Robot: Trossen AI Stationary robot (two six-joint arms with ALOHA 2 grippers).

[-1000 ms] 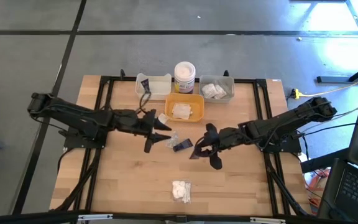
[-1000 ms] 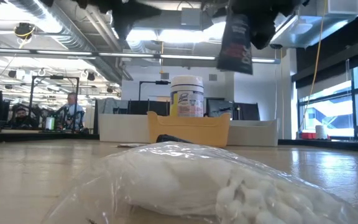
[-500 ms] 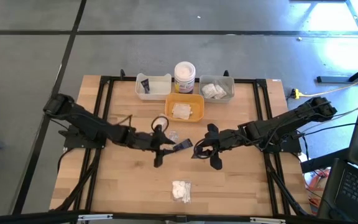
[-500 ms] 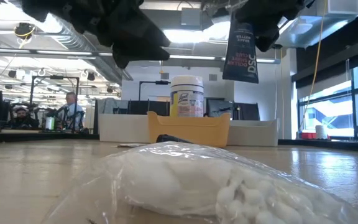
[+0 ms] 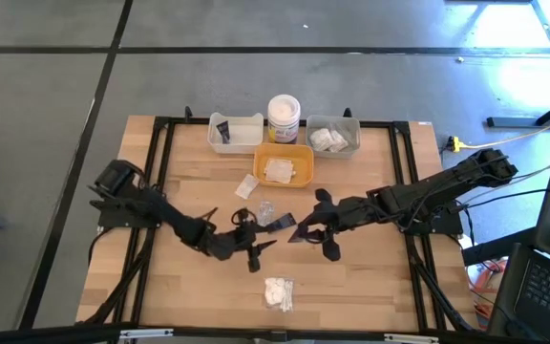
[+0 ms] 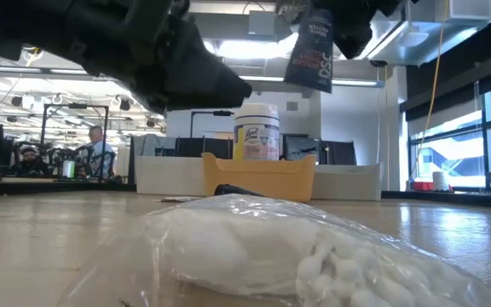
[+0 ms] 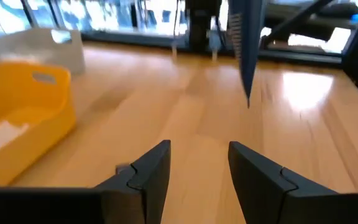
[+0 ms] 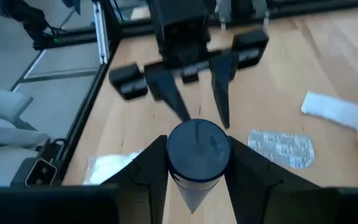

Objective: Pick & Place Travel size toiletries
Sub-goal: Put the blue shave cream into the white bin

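High view: three trays [image 5: 234,141], one jar [image 5: 284,117].
Right gripper [image 8: 197,163] clamps one black tube [image 8: 197,149]; left gripper [image 7: 194,165] fingers apart, empty.

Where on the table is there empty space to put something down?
Bare wood lies at the near corners either side of the cotton bag, and beside the white tray on the left. The middle is crowded: both arms, the black tube, a sachet.
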